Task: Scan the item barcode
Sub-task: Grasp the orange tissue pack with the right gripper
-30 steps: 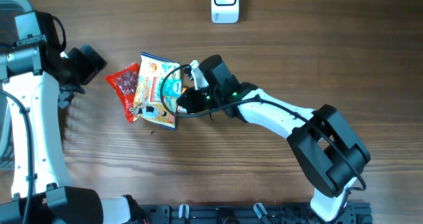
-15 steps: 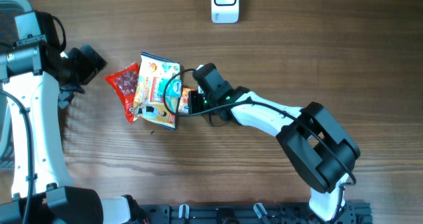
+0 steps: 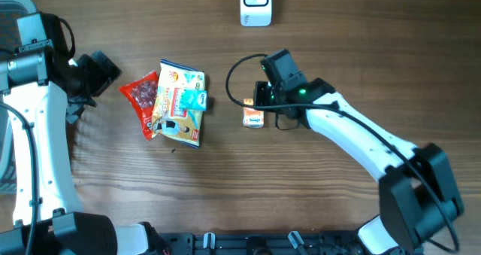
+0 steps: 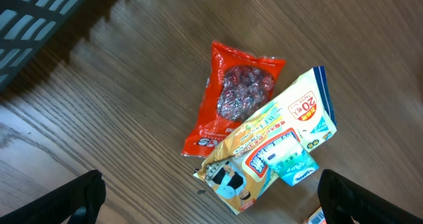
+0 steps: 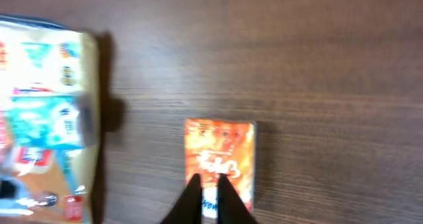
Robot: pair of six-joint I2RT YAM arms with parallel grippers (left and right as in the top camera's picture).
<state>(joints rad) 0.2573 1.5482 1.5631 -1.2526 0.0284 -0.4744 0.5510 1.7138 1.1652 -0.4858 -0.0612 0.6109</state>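
Observation:
A small orange box [image 3: 253, 118] lies flat on the wood table, apart from the snack bags. My right gripper [image 3: 258, 107] hovers just over it. In the right wrist view its two black fingertips [image 5: 192, 183] stand almost together over the lower half of the orange box [image 5: 221, 145], with only a thin slit and nothing between them. My left gripper [image 3: 101, 71] is at the far left, wide open and empty [image 4: 211, 201]. A barcoded corner of the box [image 4: 316, 217] peeks in at the bottom right of the left wrist view. A white scanner [image 3: 255, 4] stands at the table's far edge.
A red snack bag [image 3: 140, 97] and a yellow-and-blue bag [image 3: 179, 103] overlap left of the box; both also fill the left wrist view, red bag [image 4: 234, 98] and yellow bag [image 4: 271, 148]. The right arm's cable loops above the box.
My right gripper has swung right, away from the bags, and the orange box has come with it onto bare wood. The left arm has not moved.

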